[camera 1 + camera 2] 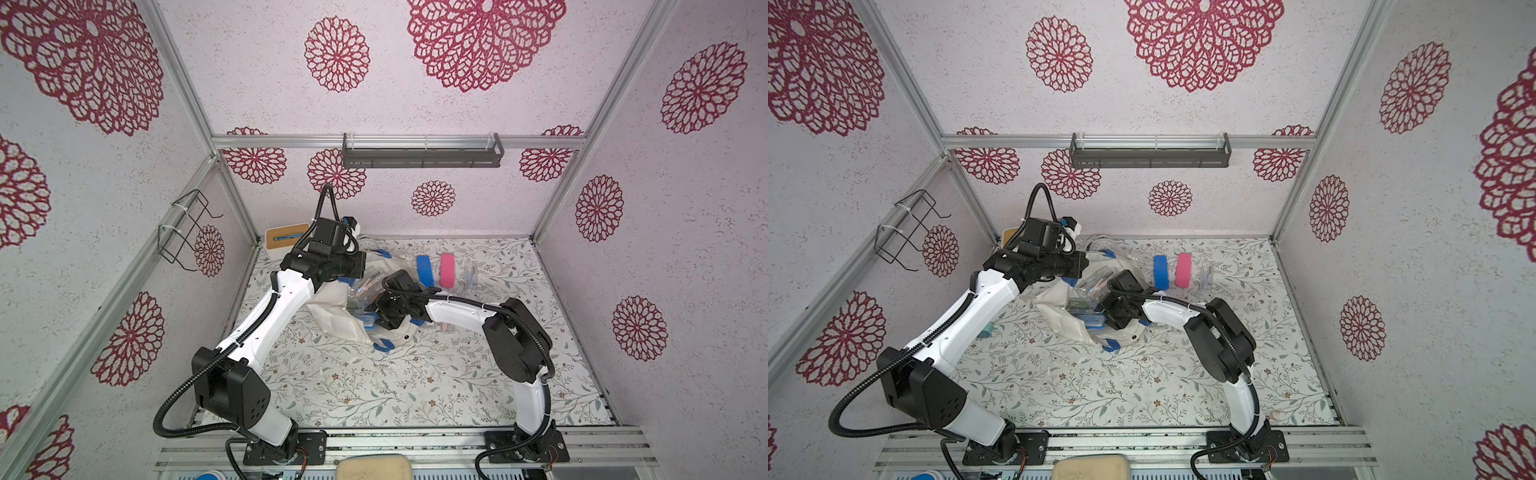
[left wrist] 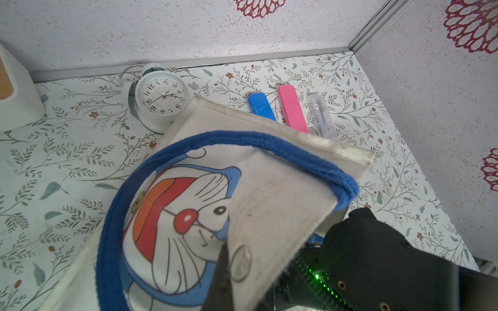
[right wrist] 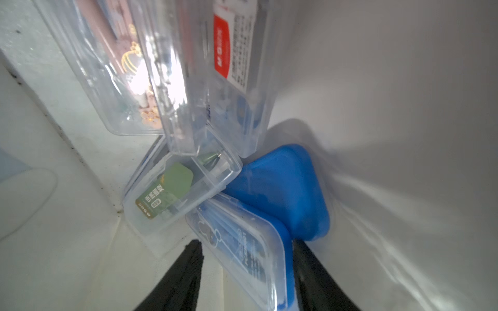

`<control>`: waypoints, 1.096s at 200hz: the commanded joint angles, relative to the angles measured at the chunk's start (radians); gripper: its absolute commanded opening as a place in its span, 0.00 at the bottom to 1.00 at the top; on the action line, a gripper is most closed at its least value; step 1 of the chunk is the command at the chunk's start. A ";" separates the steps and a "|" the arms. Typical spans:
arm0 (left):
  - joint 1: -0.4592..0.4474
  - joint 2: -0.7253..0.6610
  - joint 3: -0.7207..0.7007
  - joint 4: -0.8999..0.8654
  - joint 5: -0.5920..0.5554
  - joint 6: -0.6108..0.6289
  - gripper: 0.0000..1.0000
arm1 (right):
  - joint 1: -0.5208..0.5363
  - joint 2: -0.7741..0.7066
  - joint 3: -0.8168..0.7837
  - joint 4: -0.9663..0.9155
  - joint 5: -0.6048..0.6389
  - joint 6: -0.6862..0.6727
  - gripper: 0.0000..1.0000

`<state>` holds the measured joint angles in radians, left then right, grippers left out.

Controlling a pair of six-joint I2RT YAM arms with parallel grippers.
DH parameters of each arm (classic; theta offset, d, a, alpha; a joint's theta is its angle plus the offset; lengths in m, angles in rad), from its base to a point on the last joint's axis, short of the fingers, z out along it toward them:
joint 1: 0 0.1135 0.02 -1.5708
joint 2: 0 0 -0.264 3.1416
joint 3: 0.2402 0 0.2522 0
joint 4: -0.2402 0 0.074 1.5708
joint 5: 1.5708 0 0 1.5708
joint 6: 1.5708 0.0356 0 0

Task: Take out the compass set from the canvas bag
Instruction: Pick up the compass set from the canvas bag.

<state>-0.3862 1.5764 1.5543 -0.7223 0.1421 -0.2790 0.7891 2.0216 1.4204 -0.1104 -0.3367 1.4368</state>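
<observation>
Part of the off-white canvas bag w/ blue strap handles [image 1: 332, 311] was covered by the two arms in both top views. It was seen slumped mid-counter, mouth open toward the right arm. The left hand [image 1: 360, 266] was pressed shut on a flap of the bag's rim; only one dark finger showed past the cloth in the left wrist view. The right hand [image 3: 246, 243] sat inside the bag, fingers spread either side of a flat blue-backed case w/ clear lid [image 3: 237, 229]. A gap was seen at one finger, so no firm grip could be confirmed. Beyond it were stacked a clear case w/ green label [image 3: 172, 188], a clear case w/ red label [image 3: 229, 53] and a solid blue plastic piece [image 3: 283, 188], all cropped or blurred. Which one held the compass couldn't be made out. The floral-print counter [image 1: 374, 395] also carried a blue bar-shaped case [image 1: 424, 270], a pink bar-shaped case [image 1: 447, 270] and a slim clear case [image 1: 471, 274], side by side past the bag. Pale walls w/ crimson flower medallions [image 1: 336, 54] enclosed it.
</observation>
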 commanded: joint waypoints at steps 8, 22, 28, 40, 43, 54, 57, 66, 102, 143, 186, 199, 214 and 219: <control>-0.004 -0.051 -0.005 0.038 0.019 -0.011 0.00 | 0.014 0.007 -0.013 0.092 -0.049 0.041 0.54; -0.005 -0.052 -0.005 0.038 0.019 -0.012 0.00 | 0.016 0.015 -0.011 0.108 -0.062 0.049 0.53; -0.004 -0.052 -0.005 0.037 0.018 -0.012 0.00 | 0.015 0.018 -0.013 0.119 -0.067 0.052 0.52; -0.006 -0.051 -0.003 0.038 0.018 -0.012 0.00 | 0.016 0.017 -0.027 0.168 -0.072 0.070 0.50; -0.005 -0.050 -0.004 0.039 0.017 -0.012 0.00 | 0.016 0.016 -0.032 0.181 -0.072 0.073 0.50; -0.004 -0.051 -0.002 0.037 0.017 -0.012 0.00 | 0.015 0.007 -0.048 0.235 -0.070 0.087 0.49; -0.005 -0.051 -0.003 0.037 0.017 -0.011 0.00 | 0.016 0.005 -0.052 0.251 -0.070 0.091 0.49; -0.006 -0.051 -0.002 0.035 0.017 -0.011 0.00 | 0.016 -0.001 -0.058 0.295 -0.069 0.100 0.48; -0.004 -0.057 -0.002 0.031 0.016 -0.009 0.00 | 0.016 0.000 -0.079 0.485 -0.074 0.142 0.46; -0.004 -0.066 -0.008 0.029 0.014 -0.006 0.00 | 0.014 0.009 -0.069 0.582 -0.076 0.159 0.45; -0.004 -0.062 -0.007 0.028 0.010 -0.010 0.00 | 0.015 0.043 -0.038 0.499 -0.107 0.153 0.43; -0.002 -0.056 0.000 0.022 0.009 -0.017 0.00 | 0.015 0.057 -0.038 0.476 -0.119 0.160 0.42; 0.000 -0.046 0.013 0.012 0.013 -0.022 0.00 | 0.016 0.071 -0.041 0.469 -0.134 0.170 0.41; -0.001 -0.041 0.018 0.009 0.011 -0.025 0.00 | 0.016 0.075 -0.044 0.474 -0.136 0.177 0.41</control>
<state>-0.3862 1.5616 1.5417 -0.7319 0.1341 -0.2859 0.7994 2.0724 1.3647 0.3614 -0.4335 1.5822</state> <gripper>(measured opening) 0.054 0.417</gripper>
